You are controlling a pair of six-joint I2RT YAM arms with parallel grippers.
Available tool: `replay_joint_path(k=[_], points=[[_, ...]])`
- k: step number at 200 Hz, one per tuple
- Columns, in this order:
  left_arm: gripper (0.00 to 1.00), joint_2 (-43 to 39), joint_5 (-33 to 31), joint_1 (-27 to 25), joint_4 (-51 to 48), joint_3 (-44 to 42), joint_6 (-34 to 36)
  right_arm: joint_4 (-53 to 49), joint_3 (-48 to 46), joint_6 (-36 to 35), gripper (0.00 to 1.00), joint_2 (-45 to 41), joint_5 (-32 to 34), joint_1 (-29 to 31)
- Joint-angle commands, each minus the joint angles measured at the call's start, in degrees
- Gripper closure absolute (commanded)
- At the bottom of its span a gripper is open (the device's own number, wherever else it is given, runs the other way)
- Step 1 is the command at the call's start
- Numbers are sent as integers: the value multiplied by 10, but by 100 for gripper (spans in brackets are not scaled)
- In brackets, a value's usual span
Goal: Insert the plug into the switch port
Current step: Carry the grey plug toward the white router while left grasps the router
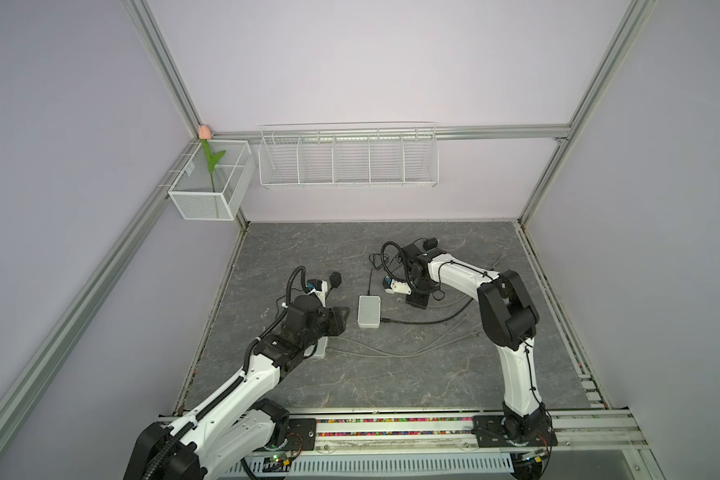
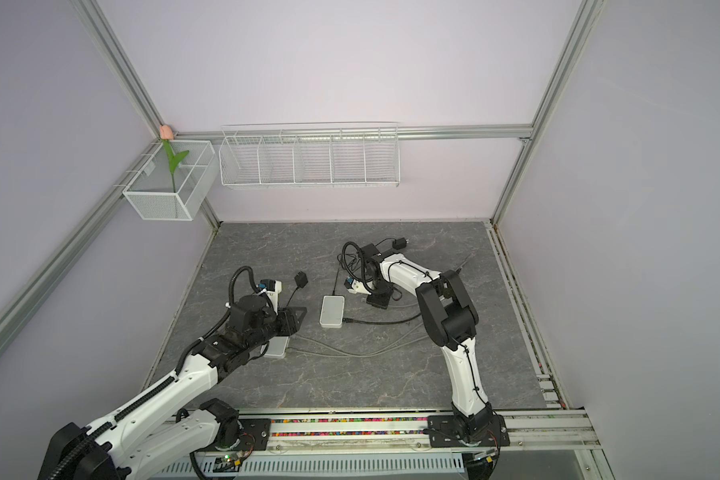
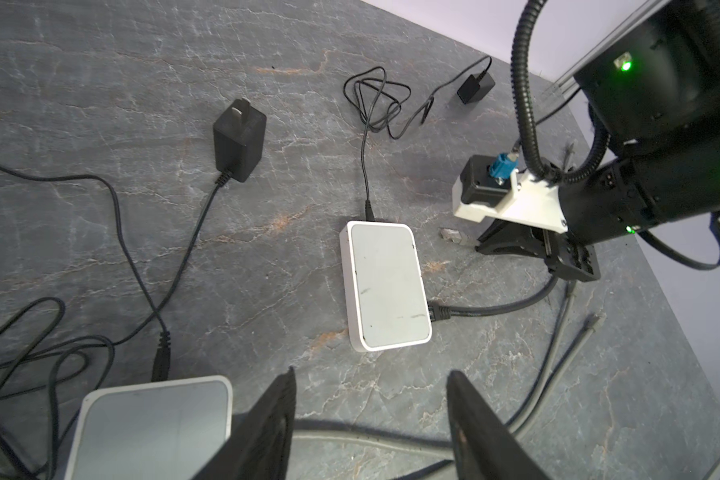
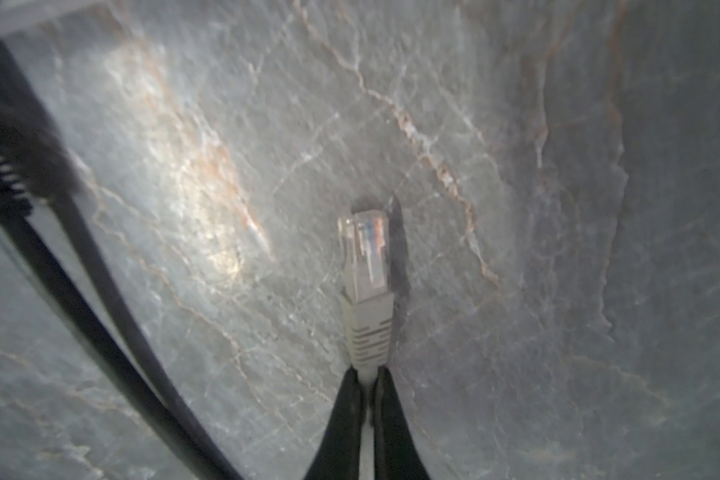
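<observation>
Plug [image 4: 364, 257] held by its cable, close to the switch [image 1: 369, 311] but outside any port.

On the left, the left gripper [image 3: 371, 372] hangs over the grey table [image 1: 391, 374] with its jaws about halfway apart and nothing between them, next to a second white box [image 3: 154, 424] and a black adapter [image 3: 239, 139]. In the middle lies the white switch, with a black cable [image 3: 495, 309] already plugged into its right side. Just right of it, the clear-tipped grey plug sits low against the table, apart from the switch. The right gripper [image 4: 368, 374] is closed tight on the grey cable right behind the plug's boot.
</observation>
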Motion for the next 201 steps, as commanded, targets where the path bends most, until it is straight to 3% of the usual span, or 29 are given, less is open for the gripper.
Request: replay_joint_path(k=[1, 65, 145, 201], points=[[43, 25, 34, 23, 29, -2, -13, 27, -21, 30, 93, -3, -4, 9], [44, 155, 48, 44, 53, 57, -9, 230, -176, 75, 93, -119, 128, 86], [45, 338, 129, 50, 48, 167, -4, 302, -238, 72, 93, -132, 180, 119], [45, 404, 141, 51, 58, 210, -4, 321, -247, 68, 93, -146, 172, 135]])
